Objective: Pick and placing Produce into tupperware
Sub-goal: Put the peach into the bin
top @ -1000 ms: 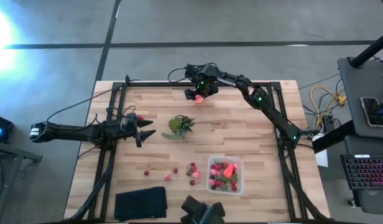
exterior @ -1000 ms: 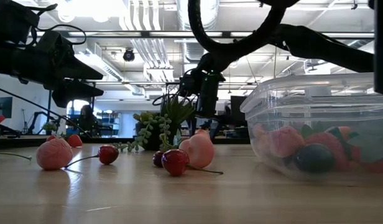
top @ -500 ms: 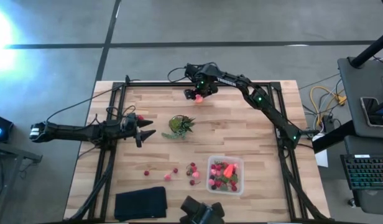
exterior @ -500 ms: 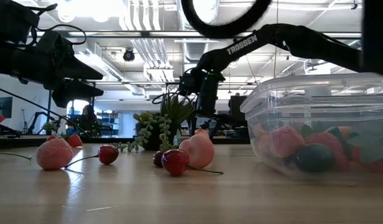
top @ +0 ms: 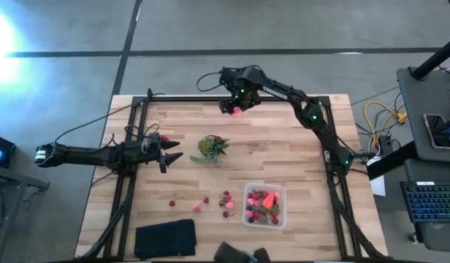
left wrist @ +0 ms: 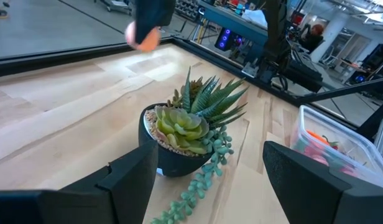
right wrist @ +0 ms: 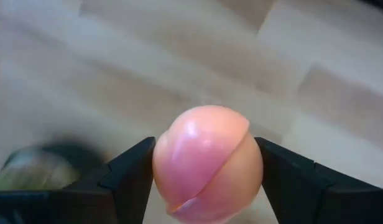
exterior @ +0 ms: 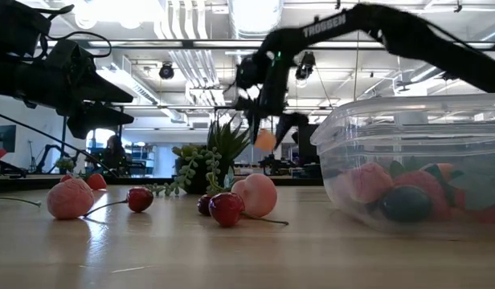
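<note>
Two dark robot arms reach over a pale wooden tabletop. One clear tupperware box sits near the front edge on the right side, already holding several red, pink and orange pieces plus one dark berry. About six small red and pink berries lie loose on the wood just to the left of the box; the low view shows a pink knobbly piece, red cherries with stems and a larger peach-pink lump among them. One potted succulent stands mid-table, and one flat black pad lies at the front left corner.

The right end effector is at the far edge of the tabletop, well apart from the tupperware box. Its two fingers are closed against the sides of one peach, a smooth, round, glossy fruit, pink blending into orange, with a seam down its face. In the low view the peach hangs clear above the wood, beyond the succulent.

The left end effector waits at the left side of the tabletop, pointing at the succulent, its fingers spread wide and holding nothing.
</note>
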`<action>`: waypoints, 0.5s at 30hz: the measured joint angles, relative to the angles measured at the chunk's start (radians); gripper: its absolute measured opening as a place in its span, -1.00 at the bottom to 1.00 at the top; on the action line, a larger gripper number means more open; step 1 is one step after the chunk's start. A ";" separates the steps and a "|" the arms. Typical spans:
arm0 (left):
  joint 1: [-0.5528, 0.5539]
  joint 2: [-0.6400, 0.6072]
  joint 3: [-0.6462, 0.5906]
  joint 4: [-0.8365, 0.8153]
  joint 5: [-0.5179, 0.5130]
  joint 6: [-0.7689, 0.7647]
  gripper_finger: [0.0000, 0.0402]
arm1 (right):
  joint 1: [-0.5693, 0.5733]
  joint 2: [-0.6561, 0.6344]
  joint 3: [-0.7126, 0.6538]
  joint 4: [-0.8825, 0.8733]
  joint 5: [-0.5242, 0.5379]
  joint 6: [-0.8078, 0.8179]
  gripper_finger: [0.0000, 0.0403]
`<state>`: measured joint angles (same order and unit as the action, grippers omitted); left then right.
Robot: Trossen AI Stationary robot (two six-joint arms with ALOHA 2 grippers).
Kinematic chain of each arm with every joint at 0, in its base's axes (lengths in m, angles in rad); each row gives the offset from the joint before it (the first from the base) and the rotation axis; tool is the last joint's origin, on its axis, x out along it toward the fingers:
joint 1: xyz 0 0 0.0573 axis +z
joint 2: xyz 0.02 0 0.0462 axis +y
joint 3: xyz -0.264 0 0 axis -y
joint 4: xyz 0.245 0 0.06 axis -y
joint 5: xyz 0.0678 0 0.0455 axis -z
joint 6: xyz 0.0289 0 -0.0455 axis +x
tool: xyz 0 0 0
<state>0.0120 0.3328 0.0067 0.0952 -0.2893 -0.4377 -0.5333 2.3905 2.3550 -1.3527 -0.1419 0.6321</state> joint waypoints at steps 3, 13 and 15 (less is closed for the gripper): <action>0.000 0.000 0.000 0.000 0.000 0.000 0.38 | 0.034 -0.079 0.001 -0.071 -0.015 0.013 0.27; 0.000 0.000 0.000 0.000 0.000 0.000 0.38 | 0.295 -0.370 0.001 -0.222 0.044 0.257 0.28; 0.000 -0.001 0.000 0.000 0.000 0.000 0.38 | 0.369 -0.411 0.001 -0.218 0.070 0.347 0.29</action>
<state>0.0120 0.3315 0.0067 0.0952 -0.2890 -0.4377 -0.1639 1.9794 2.3558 -1.5702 -0.0722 0.9790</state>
